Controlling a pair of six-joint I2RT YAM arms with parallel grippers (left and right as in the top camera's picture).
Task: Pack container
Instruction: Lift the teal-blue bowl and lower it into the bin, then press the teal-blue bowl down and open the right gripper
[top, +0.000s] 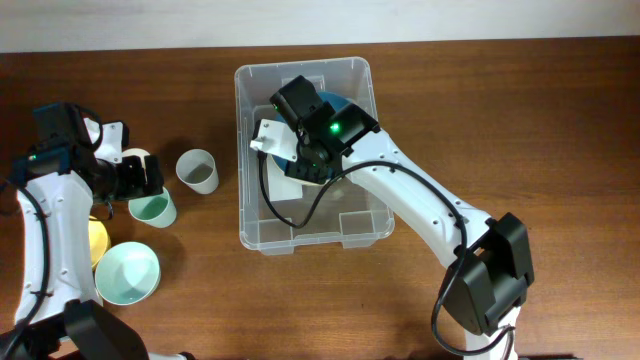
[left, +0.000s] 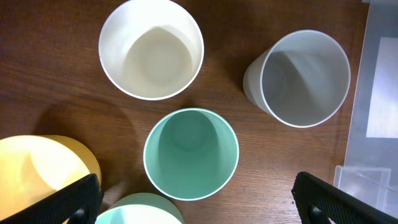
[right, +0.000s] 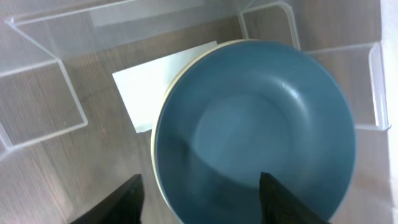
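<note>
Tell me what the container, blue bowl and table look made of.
The container: clear glossy plastic, grain showing through its walls. The blue bowl: probably matte plastic, soft even sheen. The table: wood or wood-look laminate, streaked brown grain.

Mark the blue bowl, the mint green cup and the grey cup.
blue bowl (right: 255, 124), right wrist view, inner floor
mint green cup (left: 189, 142), left wrist view, inner floor
grey cup (left: 306, 81), left wrist view, inner wall

The large clear rectangular plastic container (top: 250, 90) sits at the middle of the brown wooden table (top: 520, 110). Inside it, a round blue bowl (right: 255, 130) lies partly over a white rectangular label (right: 146, 87). Left of the container stands a grey plastic cup (top: 198, 170). A white cup (left: 151, 50) is farther left, a green cup (left: 191, 154) in front of both. A yellow bowl (left: 37, 174) and a pale green bowl (top: 127, 272) lie nearer the front.
</note>
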